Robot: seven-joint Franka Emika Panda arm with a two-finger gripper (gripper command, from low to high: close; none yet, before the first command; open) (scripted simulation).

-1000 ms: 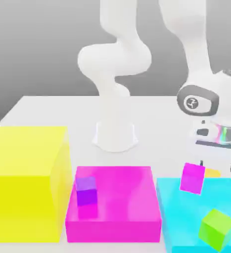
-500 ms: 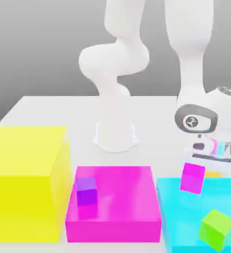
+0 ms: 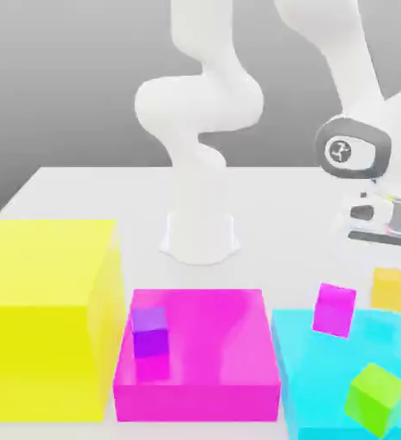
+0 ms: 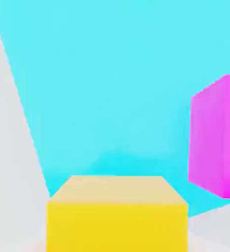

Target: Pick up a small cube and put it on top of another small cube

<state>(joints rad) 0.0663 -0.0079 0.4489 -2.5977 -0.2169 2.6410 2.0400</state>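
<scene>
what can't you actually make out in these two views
- Exterior view: end effector fingertips, too faint above the orange cube to see contact.
- Exterior view: cyan block base, cut off by the picture's edge.
- Hand view: magenta cube, cut off at the edge.

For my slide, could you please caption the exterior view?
Panda gripper lifts small orange-yellow cube above cyan block.

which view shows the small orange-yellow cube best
The hand view: the small orange-yellow cube sits close up there, with its top and one side face clear against the big cyan block. The exterior view shows the same cube small, below the hand, beside the small magenta cube.
</scene>
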